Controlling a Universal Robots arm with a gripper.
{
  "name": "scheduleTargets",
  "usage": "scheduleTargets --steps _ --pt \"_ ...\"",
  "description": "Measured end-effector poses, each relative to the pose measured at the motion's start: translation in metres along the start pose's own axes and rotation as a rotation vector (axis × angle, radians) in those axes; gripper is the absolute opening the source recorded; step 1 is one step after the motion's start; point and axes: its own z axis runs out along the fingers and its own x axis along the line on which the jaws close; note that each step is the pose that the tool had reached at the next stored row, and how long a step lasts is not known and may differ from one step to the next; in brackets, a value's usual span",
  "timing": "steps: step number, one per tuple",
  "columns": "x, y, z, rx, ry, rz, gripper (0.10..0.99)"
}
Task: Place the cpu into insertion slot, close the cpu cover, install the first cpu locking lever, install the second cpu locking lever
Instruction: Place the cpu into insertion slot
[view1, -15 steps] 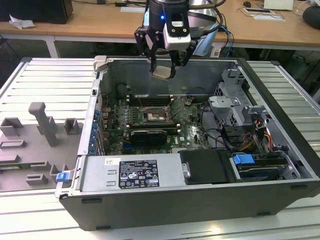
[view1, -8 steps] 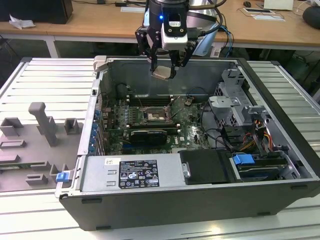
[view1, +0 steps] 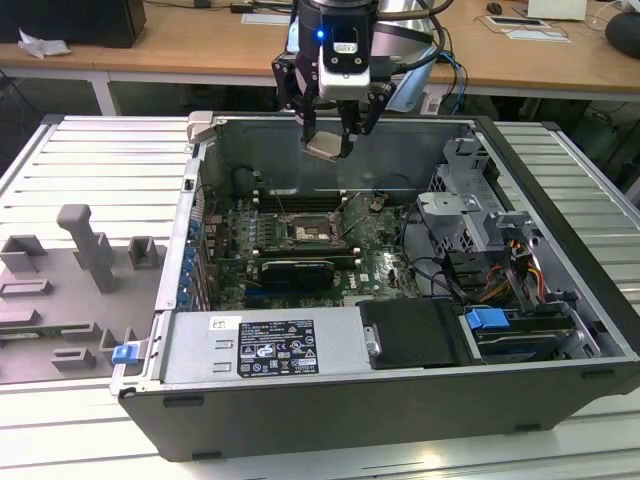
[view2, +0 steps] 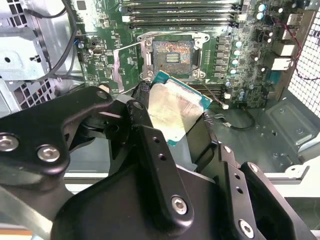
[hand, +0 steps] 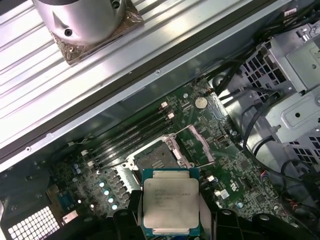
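We find the arm vertical above the open computer case (view1: 400, 400), gripper (view1: 330, 138) clamped on one cpu (hand: 171, 202). One insertion slot (view2: 171, 52), mid-motherboard, lies uncovered.

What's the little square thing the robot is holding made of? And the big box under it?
The cpu, held in the gripper, looks like it has a dull silvery metal top: it shines softly. Its teal rim looks like circuit board. The computer case looks like thin grey sheet metal, with folded edges and punched holes; probably steel, though I cannot be sure.
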Motion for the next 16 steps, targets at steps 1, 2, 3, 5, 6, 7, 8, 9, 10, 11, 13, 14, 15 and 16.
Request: scheduleTargets --steps 1,2,3,5,6,7,8,9,10,11,13,14,15,16 --pt "0.0 0.0 0.0 0.0 -0.0005 0.005 0.541" --pt "0.0 0.0 0.0 0.0 -0.0012 0.013 0.541" --pt "0.0 0.0 0.0 0.0 -0.0017 0.018 0.541" --pt "0.0 0.0 0.0002 -0.001 -0.0026 0.029 0.541" --pt "0.0 0.0 0.0001 -0.001 -0.0031 0.034 0.541" --pt "0.0 0.0 0.0002 -0.001 -0.0034 0.037 0.541" --pt "0.0 0.0 0.0002 -0.001 -0.0039 0.043 0.541" --pt "0.0 0.0 0.0003 -0.001 -0.0043 0.048 0.541" --pt "0.0 0.0 0.0003 -0.001 -0.0046 0.051 0.541" --pt "0.0 0.0 0.0003 -0.001 -0.005 0.055 0.541" --pt "0.0 0.0 0.0003 -0.001 -0.0056 0.063 0.541" --pt "0.0 0.0 0.0003 -0.001 -0.0059 0.066 0.541" --pt "0.0 0.0 0.0004 -0.001 -0.0064 0.071 0.541" --pt "0.0 0.0 0.0004 -0.002 -0.0067 0.075 0.541"
